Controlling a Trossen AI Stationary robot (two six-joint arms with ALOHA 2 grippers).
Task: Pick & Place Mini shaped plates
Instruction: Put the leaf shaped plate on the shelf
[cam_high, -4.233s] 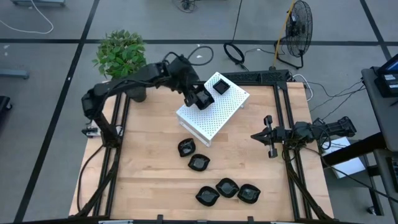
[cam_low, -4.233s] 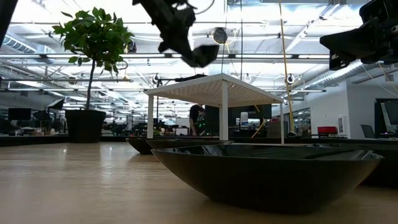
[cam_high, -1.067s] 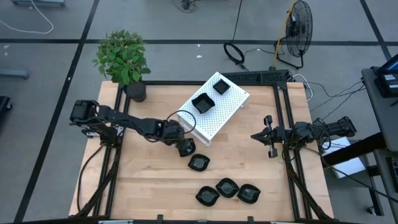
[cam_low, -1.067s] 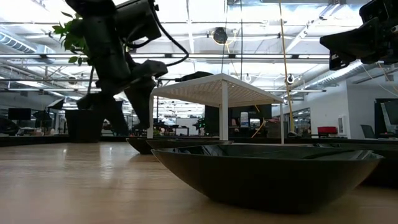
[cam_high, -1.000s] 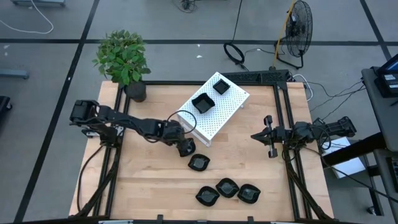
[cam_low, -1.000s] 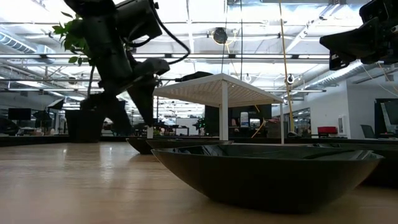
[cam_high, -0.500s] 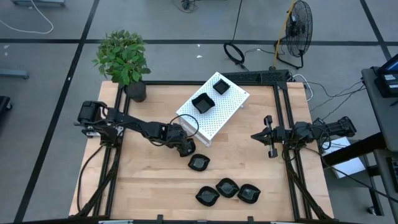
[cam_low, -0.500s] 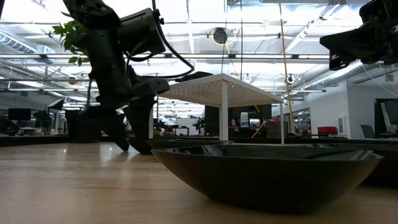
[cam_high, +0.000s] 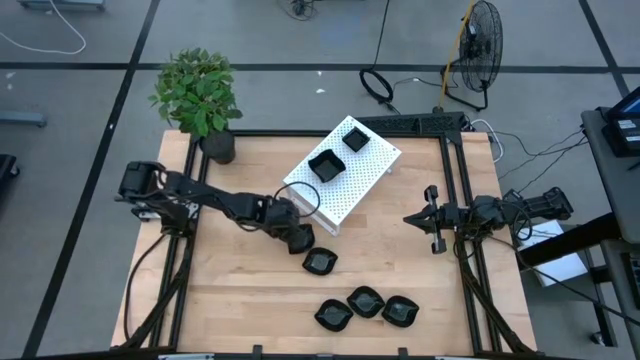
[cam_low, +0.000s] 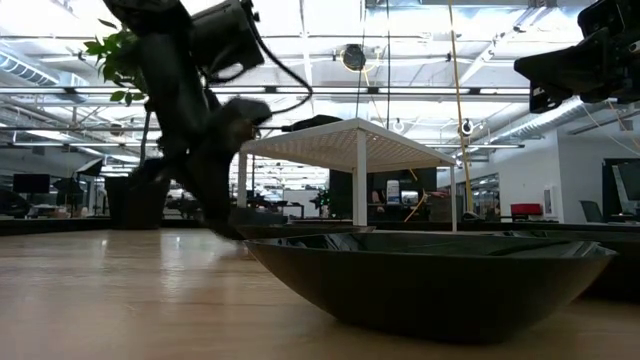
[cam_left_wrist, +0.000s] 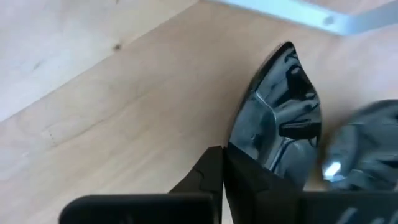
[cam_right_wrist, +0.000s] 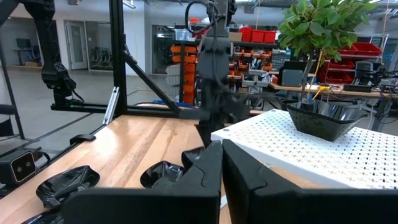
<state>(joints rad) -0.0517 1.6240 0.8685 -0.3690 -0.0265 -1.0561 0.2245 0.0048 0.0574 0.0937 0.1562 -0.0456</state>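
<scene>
1. High view: the white perforated box (cam_high: 343, 172) sits skewed on the wooden table (cam_high: 240, 290), one corner close to the table's far edge. Bare wood lies open on the box's near-left side out to the table edge.
2. Left gripper (cam_high: 298, 238) is low, just off the box's near corner. Its fingers are pressed together on the rim of one glossy black plate (cam_high: 299, 237).
3. Left wrist view: that plate (cam_left_wrist: 280, 124) is smooth and reflective, with a pointed, curved rim, and sits against the wood.
4. Four more black wavy-rimmed plates lie on the wood, nearer than the box: one (cam_high: 319, 262) just past the gripper, three (cam_high: 366, 301) in a cluster beyond it.
5. On top of the box rest two black dishes (cam_high: 325, 165), apart from each other.
6. Right gripper (cam_high: 432, 232), fingers pressed together and holding nothing, hangs well to the box's right, near the table's right edge.
7. Potted plant (cam_high: 197, 92) stands off the box's left, at the far-left corner.
</scene>
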